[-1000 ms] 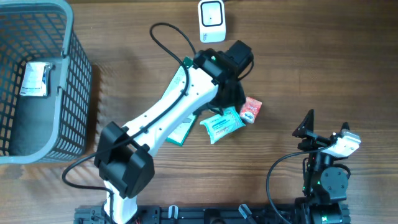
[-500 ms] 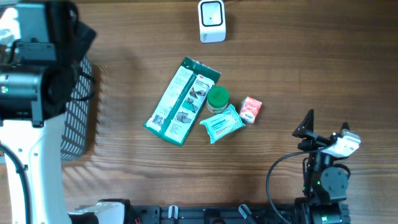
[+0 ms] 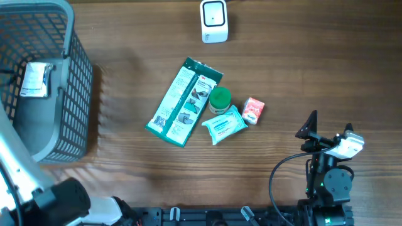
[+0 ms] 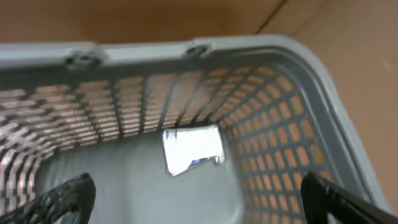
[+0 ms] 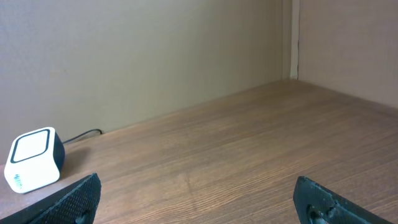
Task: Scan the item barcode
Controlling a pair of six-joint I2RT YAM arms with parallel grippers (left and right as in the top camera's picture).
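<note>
1. L gripper (image 4: pixel 196 208) hung over the basket (image 3: pixel 80 94), jaws wide apart, nothing btwn them. Its cam looked down at a white packet (image 4: pixel 193 149) lying flat on the basket floor by the far wall.
2. R gripper (image 5: pixel 196 208) sat at the near right of the table (image 3: pixel 339 69), jaws also apart, empty, facing the scanner (image 5: pixel 32 160) from well away.
3. Items already out of the basket lay mid-table in front of the scanner: green box (image 3: pixel 183 102), tub (image 3: pixel 220 99) against it, wipes (image 3: pixel 224 125) just below the tub, red box (image 3: pixel 253 110) beside the wipes.
4. Judgement: packet looked still to be done, so the step in hand was prob. fetching the next item.
5. To do it well, L arm should lift clear of the basket rim before swinging across, or it could snag the mesh.
6. Best to take the white packet first. The cluster was tight, so a grab at the tub risked shoving its neighbours.
7. Barcodes couldn't be made out from above. The item would prob. need turning so the code faced the scanner window, held steady & near.
</note>
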